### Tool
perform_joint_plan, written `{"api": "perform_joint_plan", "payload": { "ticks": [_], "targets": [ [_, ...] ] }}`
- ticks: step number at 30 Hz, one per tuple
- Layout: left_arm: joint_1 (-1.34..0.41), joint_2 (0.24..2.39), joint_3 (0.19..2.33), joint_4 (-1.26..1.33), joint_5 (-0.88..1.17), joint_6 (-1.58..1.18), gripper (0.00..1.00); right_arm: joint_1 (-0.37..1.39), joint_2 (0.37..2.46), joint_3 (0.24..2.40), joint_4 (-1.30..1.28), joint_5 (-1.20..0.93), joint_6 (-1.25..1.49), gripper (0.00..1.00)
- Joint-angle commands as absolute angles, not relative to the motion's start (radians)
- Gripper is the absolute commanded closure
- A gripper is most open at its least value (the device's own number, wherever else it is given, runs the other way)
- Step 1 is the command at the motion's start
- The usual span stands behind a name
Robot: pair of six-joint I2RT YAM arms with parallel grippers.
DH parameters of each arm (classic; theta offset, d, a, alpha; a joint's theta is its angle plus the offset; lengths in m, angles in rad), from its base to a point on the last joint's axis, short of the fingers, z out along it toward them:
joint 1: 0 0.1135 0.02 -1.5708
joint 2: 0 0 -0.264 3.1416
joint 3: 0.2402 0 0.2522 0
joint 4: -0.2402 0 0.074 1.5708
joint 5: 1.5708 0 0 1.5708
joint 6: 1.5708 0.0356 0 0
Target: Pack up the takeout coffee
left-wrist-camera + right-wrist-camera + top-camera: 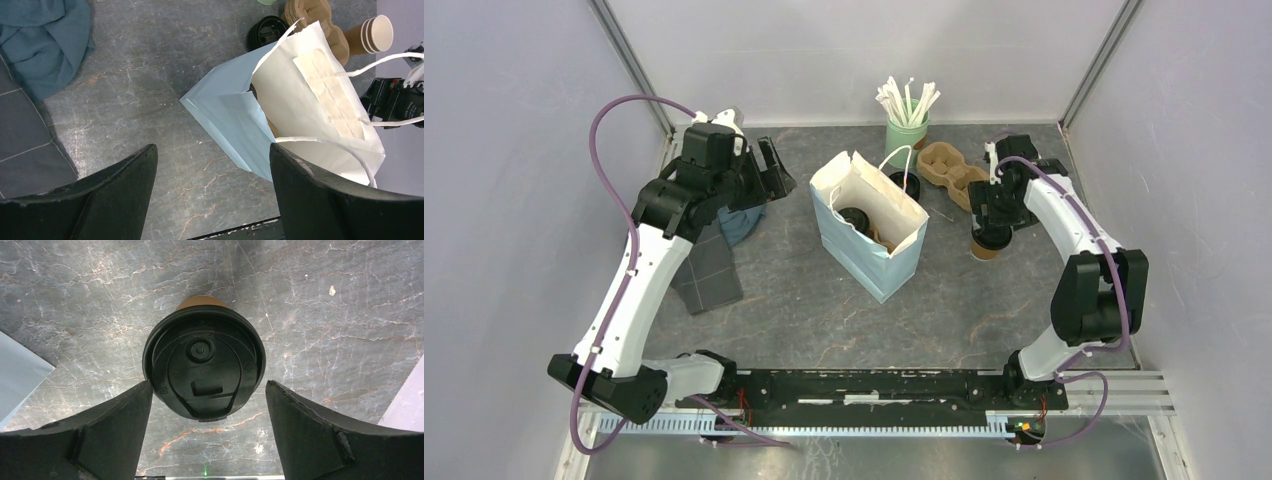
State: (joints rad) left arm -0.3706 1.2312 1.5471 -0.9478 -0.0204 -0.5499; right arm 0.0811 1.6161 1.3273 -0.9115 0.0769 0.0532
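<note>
Right gripper (208, 386) straddling lidded cup (200, 351), paper bag (864, 265) beside, cup carrier (952, 170) behind

bag (864, 262) centre | first lidded cup (856, 218) inside | second lidded cup (202, 360) right of bag | cloth (45, 50) left

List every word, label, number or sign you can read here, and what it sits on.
No word or number is readable in any view.
Lid: small embossed triangle-like marks near its rim, too small to read.
Bag: plain blue outside, white inside, no print in view.
Lidless cups: plain brown, no print in view.
</note>
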Motion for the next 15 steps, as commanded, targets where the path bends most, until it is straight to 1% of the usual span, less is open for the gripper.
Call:
{"api": "perform_joint_plan", "payload": {
  "ticks": [1,4,8,15],
  "targets": [
    [-0.365,1.212,1.549,-0.923,-0.013,-0.497,0.12,0.077,1.627,1.342,-0.878,0.043,0.037,0.1],
    [-0.366,1.217,1.553,-0.923,-0.01,-0.495,0.12,0.078,1.637,1.347,-0.88,0.052,0.035,0.11],
    [-0.364,1.22,1.551,-0.923,-0.009,-0.495,0.12,0.077,1.645,1.35,-0.879,0.051,0.028,0.16],
    [-0.364,1.218,1.553,-0.92,-0.005,-0.496,0.12,0.077,1.653,1.353,-0.874,0.07,0.022,0.13]
  ]
}}
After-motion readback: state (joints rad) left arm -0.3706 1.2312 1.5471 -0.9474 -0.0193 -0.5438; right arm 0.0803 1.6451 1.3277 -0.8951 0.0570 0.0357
